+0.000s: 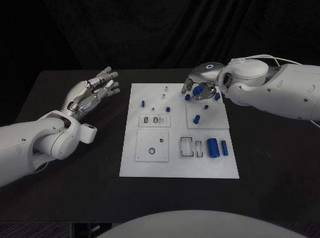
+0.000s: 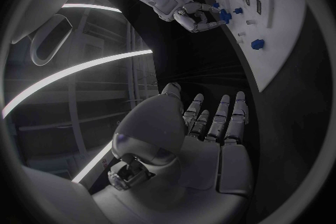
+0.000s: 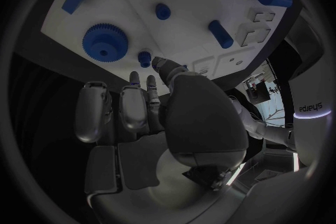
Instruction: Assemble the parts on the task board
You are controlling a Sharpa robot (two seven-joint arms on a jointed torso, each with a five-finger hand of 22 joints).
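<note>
The right hand point(image 1: 200, 91) hovered over the far corner of the white task board point(image 1: 178, 166), fingers curled down toward a small blue peg point(image 3: 144, 58) just beside a blue gear point(image 3: 103, 42); whether it already pinched the peg could not be told. The left hand point(image 1: 95, 91) hovered released above the black table point(image 1: 74, 188), fingers spread, well apart from the board. Picking up a part seemed the step underway, and next would likely be a firm pinch and a straight lift.

arms: glossy white rounded shells | left hand point(image 1: 94, 91): silver, jointed metal fingers | right hand point(image 1: 200, 89): silver, round wrist cap with lit ring | thin white cable at right forearm
</note>
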